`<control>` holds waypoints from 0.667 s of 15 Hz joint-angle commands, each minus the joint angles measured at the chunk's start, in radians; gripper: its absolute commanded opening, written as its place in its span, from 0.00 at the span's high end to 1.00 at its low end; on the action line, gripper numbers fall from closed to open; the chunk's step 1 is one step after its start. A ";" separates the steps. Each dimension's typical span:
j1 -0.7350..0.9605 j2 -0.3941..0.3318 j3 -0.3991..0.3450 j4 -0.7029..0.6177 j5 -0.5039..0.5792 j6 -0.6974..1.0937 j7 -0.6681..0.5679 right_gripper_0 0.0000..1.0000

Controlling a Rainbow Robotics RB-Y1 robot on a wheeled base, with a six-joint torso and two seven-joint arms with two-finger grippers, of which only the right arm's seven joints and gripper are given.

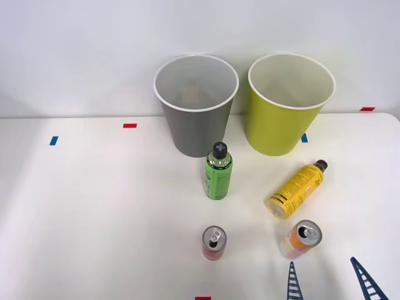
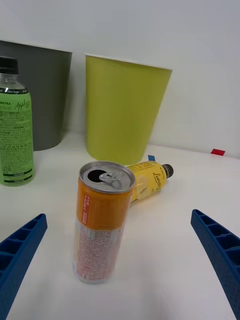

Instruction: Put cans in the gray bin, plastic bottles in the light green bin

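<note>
An orange and white can (image 1: 300, 239) (image 2: 101, 222) stands upright near the table's front right. My right gripper (image 1: 331, 278) (image 2: 120, 265) is open just in front of it, its blue fingers spread wider than the can and not touching it. A shorter red can (image 1: 214, 243) stands to its left. The green bottle (image 1: 218, 172) (image 2: 15, 125) stands upright in front of the gray bin (image 1: 196, 103) (image 2: 42, 95). The yellow bottle (image 1: 297, 189) (image 2: 145, 182) lies on its side behind the orange can, cap toward the back right.
Both bins stand side by side at the table's far edge against a pale wall. Small red and blue tape marks (image 1: 129, 125) dot the white table (image 1: 94, 206). Wide bare tabletop lies to the left.
</note>
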 commanded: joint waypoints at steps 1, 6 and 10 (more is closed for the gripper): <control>-0.002 0.003 0.010 0.045 0.000 -0.059 -0.008 0.00; -0.014 -0.005 0.029 0.045 -0.124 -0.100 -0.032 0.00; -0.057 -0.068 0.103 0.050 -0.241 -0.074 -0.028 0.00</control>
